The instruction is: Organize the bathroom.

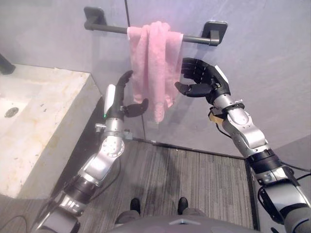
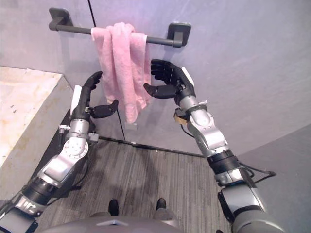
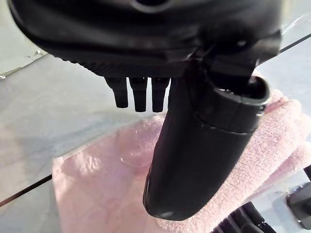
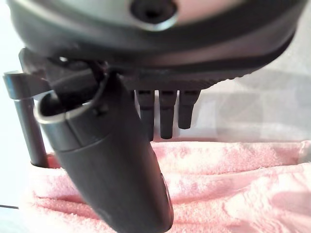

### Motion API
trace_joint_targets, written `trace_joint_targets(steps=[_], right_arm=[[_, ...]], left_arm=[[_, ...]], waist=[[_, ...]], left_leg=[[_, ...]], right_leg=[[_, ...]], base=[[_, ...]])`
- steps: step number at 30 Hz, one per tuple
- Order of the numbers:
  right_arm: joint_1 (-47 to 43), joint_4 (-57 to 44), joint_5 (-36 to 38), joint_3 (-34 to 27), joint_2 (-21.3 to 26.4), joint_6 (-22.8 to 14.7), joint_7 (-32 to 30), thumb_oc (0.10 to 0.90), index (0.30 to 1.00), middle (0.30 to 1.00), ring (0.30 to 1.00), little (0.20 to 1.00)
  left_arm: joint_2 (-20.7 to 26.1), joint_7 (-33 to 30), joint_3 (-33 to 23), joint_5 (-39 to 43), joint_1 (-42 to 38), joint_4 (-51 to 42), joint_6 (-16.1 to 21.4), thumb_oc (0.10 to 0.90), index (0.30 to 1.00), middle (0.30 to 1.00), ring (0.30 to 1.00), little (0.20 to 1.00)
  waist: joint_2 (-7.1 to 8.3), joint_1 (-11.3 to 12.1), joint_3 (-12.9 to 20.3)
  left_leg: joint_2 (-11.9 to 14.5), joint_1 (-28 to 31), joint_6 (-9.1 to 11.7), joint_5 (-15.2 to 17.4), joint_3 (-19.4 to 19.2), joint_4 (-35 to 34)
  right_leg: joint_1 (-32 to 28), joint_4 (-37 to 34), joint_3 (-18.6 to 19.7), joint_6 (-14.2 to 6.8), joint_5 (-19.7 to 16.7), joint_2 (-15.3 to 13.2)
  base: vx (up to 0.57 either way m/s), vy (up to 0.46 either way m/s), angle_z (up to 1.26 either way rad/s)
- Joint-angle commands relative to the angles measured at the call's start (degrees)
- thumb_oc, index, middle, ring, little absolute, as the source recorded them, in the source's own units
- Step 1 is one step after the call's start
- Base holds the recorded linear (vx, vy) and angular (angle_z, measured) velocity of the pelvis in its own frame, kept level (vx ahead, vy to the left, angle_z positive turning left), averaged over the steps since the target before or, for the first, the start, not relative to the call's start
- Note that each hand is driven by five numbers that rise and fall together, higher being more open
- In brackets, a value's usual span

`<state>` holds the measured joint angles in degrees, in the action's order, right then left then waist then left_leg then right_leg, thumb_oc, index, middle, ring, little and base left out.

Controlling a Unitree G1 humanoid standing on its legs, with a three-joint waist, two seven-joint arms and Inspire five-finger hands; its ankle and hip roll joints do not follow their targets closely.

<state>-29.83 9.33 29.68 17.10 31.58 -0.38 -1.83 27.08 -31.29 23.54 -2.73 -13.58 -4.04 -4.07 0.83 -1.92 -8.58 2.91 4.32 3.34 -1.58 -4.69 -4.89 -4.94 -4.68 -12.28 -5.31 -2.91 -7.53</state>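
A pink towel (image 1: 154, 63) hangs bunched over the wall bar (image 1: 194, 39), draped so it can dry off the floor. The left robot hand (image 1: 118, 99) and right robot hand (image 1: 200, 77) flank it, both with fingers spread and holding nothing, probably placed to straighten it. The sink (image 1: 29, 121) beside holds nothing visible.

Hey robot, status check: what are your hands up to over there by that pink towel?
Left hand open, beside pink towel. Right hand open on its other side, holding nothing. Towel draped bunched over dark wall bar. Nothing in the way.
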Motion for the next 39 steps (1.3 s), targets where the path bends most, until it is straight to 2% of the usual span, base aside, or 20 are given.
trace_joint_targets(steps=[1, 9, 10, 11, 12, 13, 28, 34, 36, 39], right_arm=[[-13.93, 2.56, 1.37, -0.8, -0.78, -5.8, -0.13, 0.8, 0.9, 0.9, 0.9, 0.9], [-15.67, 3.8, 1.81, -0.58, -0.93, -6.01, -0.48, 0.8, 0.9, 0.9, 0.9, 0.9], [-15.69, 3.82, 1.7, -0.58, -0.97, -5.93, -0.42, 0.722, 0.782, 0.782, 0.782, 0.782], [-15.79, 4.06, 1.17, -0.45, -0.96, -6.18, -0.82, 0.508, 0.462, 0.462, 0.462, 0.462], [-15.79, 4.06, 1.06, -0.44, -0.96, -6.23, -0.91, 0.467, 0.401, 0.401, 0.401, 0.401], [-15.69, 4.07, 0.6, -0.45, -1.01, -6.44, -1.09, 0.4, 0.3, 0.3, 0.3, 0.3], [-7.73, -3.69, -3.16, -0.56, -2.82, -5.6, 0.17, 0.4, 0.3, 0.3, 0.3, 0.3], [-7.08, -3.12, -3.65, 1.21, -4.02, -6.01, 1.11, 0.4, 0.3, 0.3, 0.3, 0.3], [-7.13, -3.13, -3.84, 1.94, -4.35, -5.7, 1.76, 0.4, 0.3, 0.3, 0.3, 0.3], [-7.48, -2.87, -3.82, 2.39, -4.65, -5.57, 2.48, 0.4, 0.3, 0.3, 0.3, 0.3]], left_arm=[[2.59, -3.43, -1.13, -3.4, -5.51, -3.12, 4.73, 0.8, 0.9, 0.9, 0.9, 0.9], [3.5, -2.42, -2.48, -3.34, -2.79, -3.96, 4.91, 0.8, 0.9, 0.9, 0.9, 0.9], [3.51, -2.37, -2.58, -3.61, -2.41, -4.12, 4.98, 0.8, 0.9, 0.9, 0.9, 0.9], [3.53, -2.43, -2.58, -3.69, -2.01, -4.1, 5.43, 0.8, 0.9, 0.9, 0.9, 0.9], [3.52, -2.49, -2.58, -3.78, -1.95, -4.11, 5.5, 0.8, 0.9, 0.9, 0.9, 0.9], [3.52, -2.6, -2.55, -4.08, -1.8, -4.15, 5.63, 0.8, 0.9, 0.9, 0.9, 0.9], [2.81, -5.33, -5.88, -2.89, -3.05, -3.68, 6.31, 0.8, 0.9, 0.9, 0.9, 0.9], [1.16, -7.36, -6.22, -0.94, -7.15, -2.52, 6.87, 0.8, 0.9, 0.9, 0.9, 0.9], [-0.1, -8.34, -6.48, 0.82, -9.17, -1.69, 5.66, 0.8, 0.9, 0.9, 0.9, 0.9], [-0.89, -8.44, -6.64, 2.55, -10.5, -0.5, 5.77, 0.8, 0.9, 0.9, 0.9, 0.9]], waist=[[2.49, 2.24, 4.86], [3.1, 4.05, 5.33], [3.13, 4.17, 5.33], [3.14, 4.3, 5.31], [3.14, 4.3, 5.31], [3.15, 4.32, 5.29], [2.88, 1.78, 4.94], [2.7, 1.22, 5.33], [2.61, 0.73, 5.54], [2.54, 0.46, 5.7]], left_leg=[[-2.57, 2.19, -3.41, 5.02, -3.28, -0.11], [-3.03, 2.11, -4.05, 5.48, -5.31, -0.11], [-3.04, 2.17, -4.07, 5.5, -5.49, -0.11], [-3.14, 2.23, -4.13, 5.52, -5.63, -0.09], [-3.15, 2.24, -4.15, 5.53, -5.67, -0.09], [-3.19, 2.28, -4.23, 5.6, -5.78, -0.08], [-3.33, 3.24, -4.69, 6.03, -7.62, 0.08], [-3.23, 3.62, -4.59, 6.05, -8.17, -0.1], [-3.11, 3.73, -4.48, 6.0, -8.43, -0.11], [-3.0, 3.77, -4.43, 5.97, -8.54, -0.11]], right_leg=[[4.19, 8.39, 1.57, -5.34, -0.12, -2.13], [3.86, 8.62, -2.04, -5.76, -1.98, -3.73], [3.78, 8.58, -2.29, -5.74, -1.96, -3.78], [3.69, 8.4, -2.44, -5.77, -2.03, -3.81], [3.69, 8.4, -2.42, -5.78, -2.08, -3.82], [3.73, 8.45, -2.38, -5.82, -2.24, -3.87], [4.61, 8.83, -0.17, -6.2, -2.96, -3.58], [4.25, 8.04, -0.21, -6.29, -2.71, -3.33], [4.17, 7.74, 0.16, -6.28, -2.47, -2.95], [4.08, 7.52, 0.29, -6.16, -2.09, -2.64]], base=[[0.07, 0.062, -0.05], [0.07, 0.034, -0.05], [0.07, 0.03, -0.04], [0.04, 0.015, 0.0], [0.04, 0.013, -0.04], [0.02, 0.005, -0.04], [0.0, -0.004, -0.09], [0.01, -0.013, -0.13], [0.03, -0.016, -0.03], [0.0, 0.0, 0.0]])
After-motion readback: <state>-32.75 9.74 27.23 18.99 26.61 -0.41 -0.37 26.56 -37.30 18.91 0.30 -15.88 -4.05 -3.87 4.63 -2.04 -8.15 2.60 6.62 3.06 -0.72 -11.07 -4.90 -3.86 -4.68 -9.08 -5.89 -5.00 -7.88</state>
